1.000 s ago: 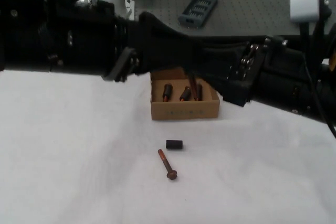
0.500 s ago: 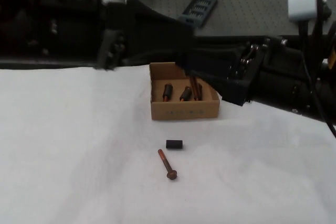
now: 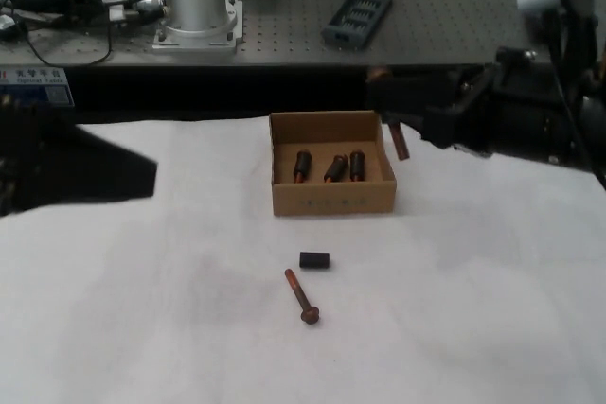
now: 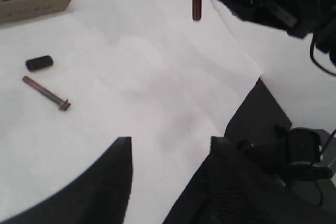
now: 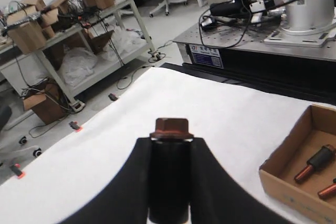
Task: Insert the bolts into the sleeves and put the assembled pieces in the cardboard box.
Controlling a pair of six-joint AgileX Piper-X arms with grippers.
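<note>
1. The right claw [image 5: 170,150] is clenched on a black cylindrical sleeve with a copper-coloured bolt through it [image 5: 169,187]. It hangs just beside the brown cardboard box [image 3: 331,198], near the far edge of the white-covered worktop [image 3: 473,328].
2. I'd call this the boxing step: next, carry the piece over the opening and let go.
3. The left claw [image 4: 170,140] is spread wide and holds nothing.
4. A loose short black sleeve [image 3: 314,259] and a long copper bolt [image 3: 301,295] lie mid-worktop, close together but apart.
5. There's faint print on the box front, too small to read.

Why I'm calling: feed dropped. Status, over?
Right gripper shut on sleeved bolt, beside cardboard box. Left gripper open, empty. One bolt, one sleeve loose on cloth. Nothing blocking the box.
</note>
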